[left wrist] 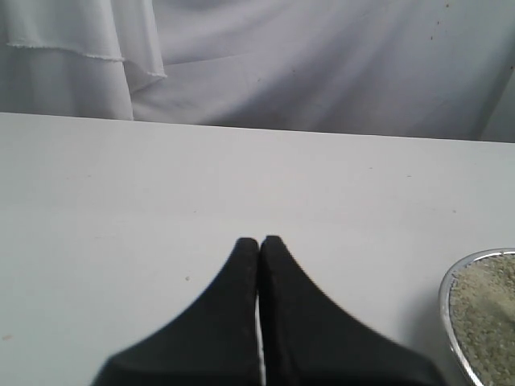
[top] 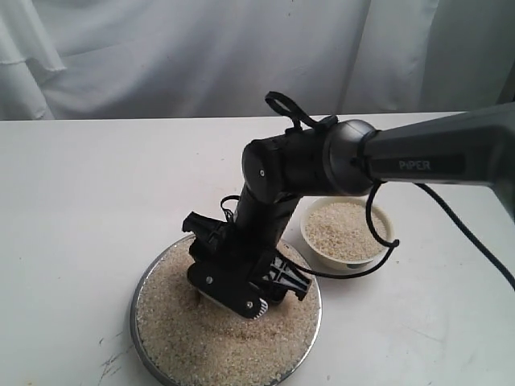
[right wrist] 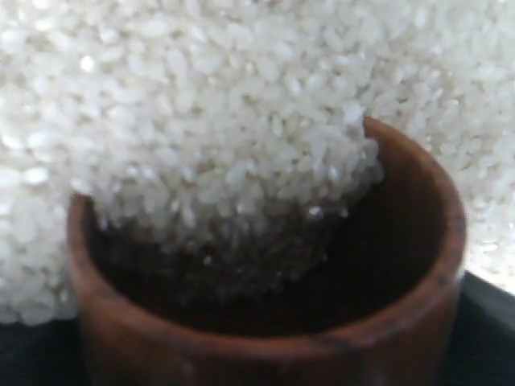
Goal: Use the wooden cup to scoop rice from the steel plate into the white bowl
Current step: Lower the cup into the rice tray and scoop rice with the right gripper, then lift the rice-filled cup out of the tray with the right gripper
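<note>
The steel plate (top: 135,310) lies at the front of the table, covered with rice (top: 201,346). My right gripper (top: 241,293) reaches down into it, shut on the wooden cup (right wrist: 402,322). The cup is tilted with its mouth pushed into the rice (right wrist: 201,121), and grains spill over its rim into the dark inside. In the exterior view the gripper hides the cup. The white bowl (top: 322,251), with rice in it, stands just right of the plate, behind the arm. My left gripper (left wrist: 259,241) is shut and empty over bare table, with the plate's rim (left wrist: 445,297) beside it.
A black cable (top: 378,241) loops from the right arm over the bowl. A white curtain (top: 201,56) hangs behind the table's far edge. The white tabletop (top: 88,193) stretches left of and behind the plate.
</note>
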{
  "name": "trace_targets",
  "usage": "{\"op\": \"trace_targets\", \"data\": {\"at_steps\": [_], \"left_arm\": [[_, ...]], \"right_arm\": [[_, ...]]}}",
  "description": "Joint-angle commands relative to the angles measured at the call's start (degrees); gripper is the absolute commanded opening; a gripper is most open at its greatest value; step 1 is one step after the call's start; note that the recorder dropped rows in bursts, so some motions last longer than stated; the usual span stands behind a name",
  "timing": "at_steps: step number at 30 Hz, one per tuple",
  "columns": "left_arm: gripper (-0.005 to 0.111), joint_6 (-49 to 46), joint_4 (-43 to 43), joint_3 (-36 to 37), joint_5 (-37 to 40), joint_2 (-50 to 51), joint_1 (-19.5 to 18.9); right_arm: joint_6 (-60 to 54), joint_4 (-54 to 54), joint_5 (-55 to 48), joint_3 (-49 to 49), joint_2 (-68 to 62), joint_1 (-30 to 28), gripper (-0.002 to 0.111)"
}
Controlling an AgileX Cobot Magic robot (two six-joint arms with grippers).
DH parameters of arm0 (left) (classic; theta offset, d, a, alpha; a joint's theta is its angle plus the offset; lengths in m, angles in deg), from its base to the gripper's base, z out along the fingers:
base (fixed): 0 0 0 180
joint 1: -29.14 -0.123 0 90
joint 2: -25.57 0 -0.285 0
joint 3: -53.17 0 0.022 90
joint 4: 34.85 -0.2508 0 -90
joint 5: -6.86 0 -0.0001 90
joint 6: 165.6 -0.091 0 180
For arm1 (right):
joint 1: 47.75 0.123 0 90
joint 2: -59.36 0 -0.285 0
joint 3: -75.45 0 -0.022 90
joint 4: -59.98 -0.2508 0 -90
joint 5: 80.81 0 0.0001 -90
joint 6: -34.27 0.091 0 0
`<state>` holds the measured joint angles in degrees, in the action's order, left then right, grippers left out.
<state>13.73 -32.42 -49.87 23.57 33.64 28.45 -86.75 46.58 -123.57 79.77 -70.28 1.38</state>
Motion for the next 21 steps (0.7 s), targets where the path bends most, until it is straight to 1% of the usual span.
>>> {"op": "trace_targets", "data": {"at_steps": [1,16,21], "left_arm": [[0.0,0.2,0.0,0.3,-0.4,-0.3,0.1],[0.0,0.2,0.0,0.3,-0.4,-0.3,0.1],[0.0,0.2,0.0,0.3,-0.4,-0.3,0.1]], "right_arm": [[-0.2,-4.1,-6.2,3.1,0.4,-1.0,0.0],[0.4,-3.7,-7.1,4.1,4.2,-4.3,0.0],[0.6,-3.7,-9.6,4.1,5.3,-6.2,0.0]]}}
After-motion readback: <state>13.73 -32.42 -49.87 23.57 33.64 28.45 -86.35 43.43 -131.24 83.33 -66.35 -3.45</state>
